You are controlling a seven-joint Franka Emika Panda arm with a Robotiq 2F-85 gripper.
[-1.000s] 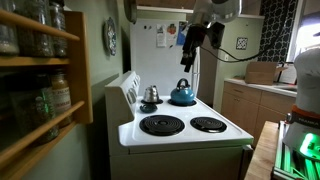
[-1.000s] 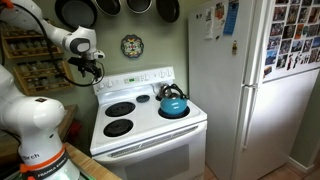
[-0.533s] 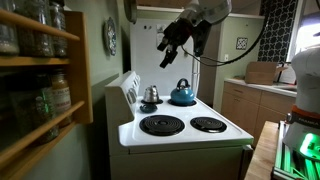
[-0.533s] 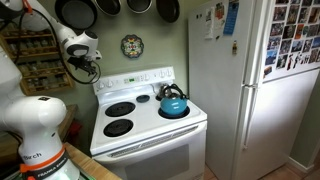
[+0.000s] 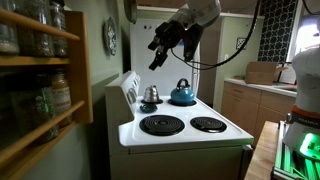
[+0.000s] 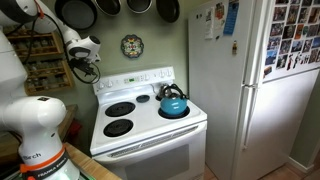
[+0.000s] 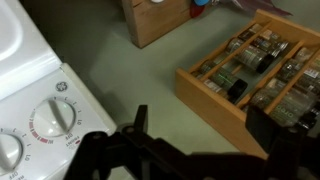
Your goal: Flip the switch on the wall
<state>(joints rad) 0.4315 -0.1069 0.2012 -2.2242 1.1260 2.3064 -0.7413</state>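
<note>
The plain grey-green wall (image 5: 98, 62) stands behind the white stove and also shows in an exterior view (image 6: 155, 55). It fills the middle of the wrist view (image 7: 130, 70). I see no switch on it in any view. My gripper (image 5: 157, 53) hangs in the air above the stove's back panel, pointing at the wall. In an exterior view (image 6: 86, 66) it sits next to the wooden spice shelf. In the wrist view my gripper (image 7: 205, 125) is open and empty, with bare wall between its two dark fingers.
The white stove (image 5: 180, 128) holds a blue kettle (image 5: 182, 94) and a small silver pot (image 5: 151, 94). Its knob panel (image 7: 40, 112) is close on one side of the gripper, the wooden spice shelf (image 7: 212, 95) on the other. A round decorative plate (image 6: 132, 45) hangs on the wall, and a fridge (image 6: 250, 90) stands beside the stove.
The gripper has swung up and away from the fridge side toward the grey-green wall and the spice shelf. It stays open. Nothing else has moved.
</note>
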